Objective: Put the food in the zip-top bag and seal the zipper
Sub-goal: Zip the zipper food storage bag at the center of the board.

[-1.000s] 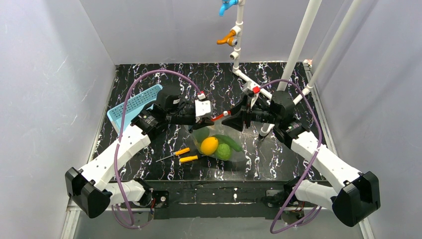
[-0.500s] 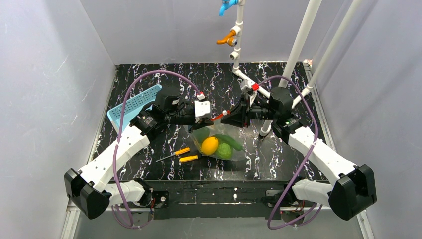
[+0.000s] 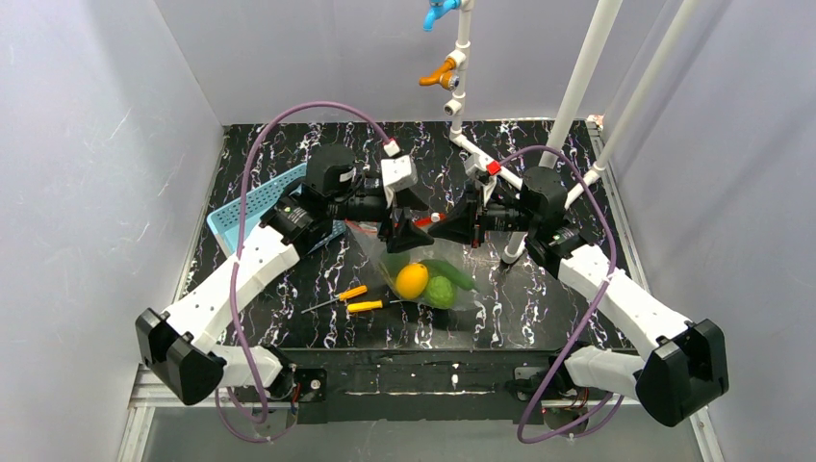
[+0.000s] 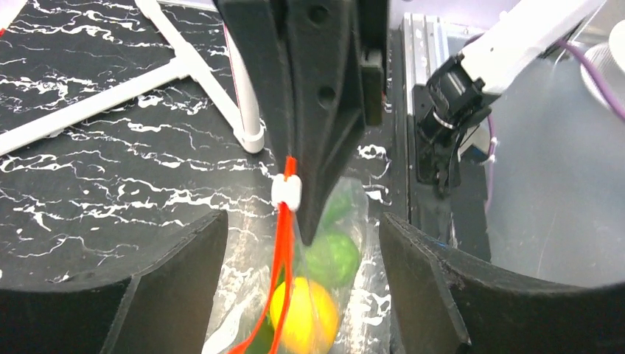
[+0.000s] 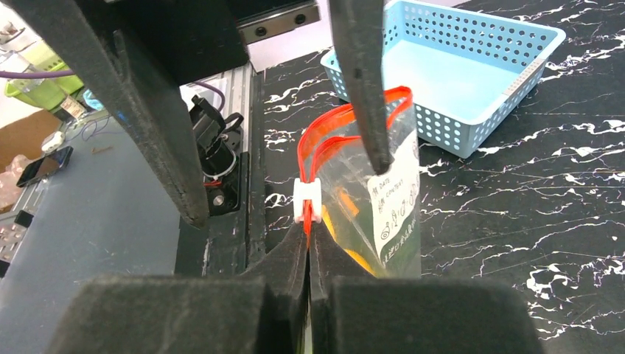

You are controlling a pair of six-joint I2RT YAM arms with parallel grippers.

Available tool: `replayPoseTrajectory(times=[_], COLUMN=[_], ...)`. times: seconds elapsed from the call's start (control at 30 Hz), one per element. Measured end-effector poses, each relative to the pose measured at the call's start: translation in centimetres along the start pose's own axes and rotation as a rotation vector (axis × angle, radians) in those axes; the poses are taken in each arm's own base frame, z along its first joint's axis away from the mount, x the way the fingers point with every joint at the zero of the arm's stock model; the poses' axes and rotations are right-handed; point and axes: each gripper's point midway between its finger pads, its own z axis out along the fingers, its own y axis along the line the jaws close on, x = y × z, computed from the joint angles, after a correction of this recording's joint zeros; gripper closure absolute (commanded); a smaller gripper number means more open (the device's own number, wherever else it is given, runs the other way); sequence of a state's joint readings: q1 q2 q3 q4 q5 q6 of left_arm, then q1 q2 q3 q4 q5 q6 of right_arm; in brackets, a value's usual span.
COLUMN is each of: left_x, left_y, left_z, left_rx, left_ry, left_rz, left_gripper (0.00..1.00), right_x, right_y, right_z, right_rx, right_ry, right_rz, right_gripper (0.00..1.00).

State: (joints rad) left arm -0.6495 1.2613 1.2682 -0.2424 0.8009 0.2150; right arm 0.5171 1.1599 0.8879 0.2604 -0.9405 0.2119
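The clear zip-top bag hangs upright over the table with the food inside: a yellow lemon, a light green piece and a dark green oval. My right gripper is shut on the red-orange zipper, just behind its white slider. Beyond the slider the two red strips stand apart in a loop. My left gripper is open, its fingers straddling the bag's top edge without touching it. In the left wrist view the lemon shows through the plastic.
A light blue perforated basket lies at the left under my left arm. Two orange-handled screwdrivers lie to the left of the bag's lower part. A white pipe frame stands at the back right, with one post close behind my right wrist.
My left gripper has opened, let go of the zipper edge and drawn back a little. My right gripper has shut on the zipper by the slider. The bag swung slightly.
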Motion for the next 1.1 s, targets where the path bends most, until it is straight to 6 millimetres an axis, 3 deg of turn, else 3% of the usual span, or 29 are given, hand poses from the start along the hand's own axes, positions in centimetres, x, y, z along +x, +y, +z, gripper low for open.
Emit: replayPoseTrajectory(times=[0.2, 0.3, 0.43, 0.57, 0.9, 1.1], left_x=[-0.4, -0.3, -0.9, -1.8, -2.3, -2.0], left_y=[1.0, 1.1, 1.1, 0.7, -0.1, 0.0], left_z=[1.4, 1.8, 2.0, 1.9, 1.9, 1.9], left_rx=[0.001, 0.011, 0.035, 0.066, 0.137, 0.149], left_ry=[-0.014, -0.019, -0.043, -0.075, -0.090, -0.075], left_rz=[-0.094, -0.127, -0.142, -0.149, -0.161, -0.180], left_gripper=[0.34, 0.46, 0.53, 0.67, 0.80, 1.00], right_x=[-0.1, 0.0, 0.0, 0.0, -0.4, -0.4], right_y=[0.2, 0.3, 0.3, 0.3, 0.6, 0.7], right_z=[-0.1, -0.2, -0.2, -0.2, -0.4, -0.5], right_rx=[-0.001, 0.000, 0.000, 0.000, 0.002, 0.002], right_ry=[0.001, 0.004, 0.005, 0.005, -0.005, -0.006], right_rz=[-0.011, -0.010, -0.016, -0.019, -0.036, -0.037], right_gripper=[0.99, 0.99, 0.99, 0.99, 0.99, 0.99])
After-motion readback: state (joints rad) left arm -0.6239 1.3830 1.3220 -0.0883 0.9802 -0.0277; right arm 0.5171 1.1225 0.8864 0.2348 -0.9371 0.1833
